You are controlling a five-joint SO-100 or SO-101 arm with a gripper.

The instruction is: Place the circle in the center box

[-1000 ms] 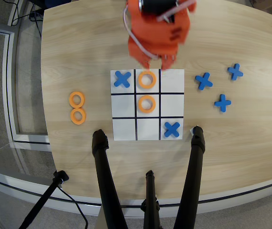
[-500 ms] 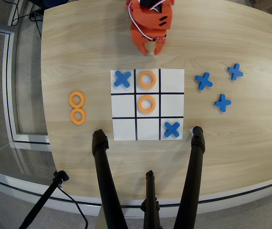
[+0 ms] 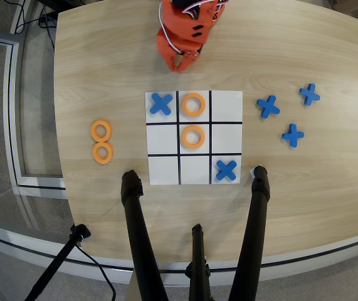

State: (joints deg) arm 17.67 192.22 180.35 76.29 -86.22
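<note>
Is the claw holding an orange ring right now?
No. The claw is empty beyond the board; an orange ring lies in the centre square.

Table (image 3: 103,69) under my gripper (image 3: 180,63) looked like pale matt wood grain; my gripper orange plastic; board (image 3: 226,122) below it flat matt white.

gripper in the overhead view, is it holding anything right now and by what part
Nothing is held. The gripper hangs empty above bare table beyond the board, and an orange circle already lies in the center box.

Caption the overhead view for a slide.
Orange ring sits in the center box; empty gripper hovers beyond the board.
</note>
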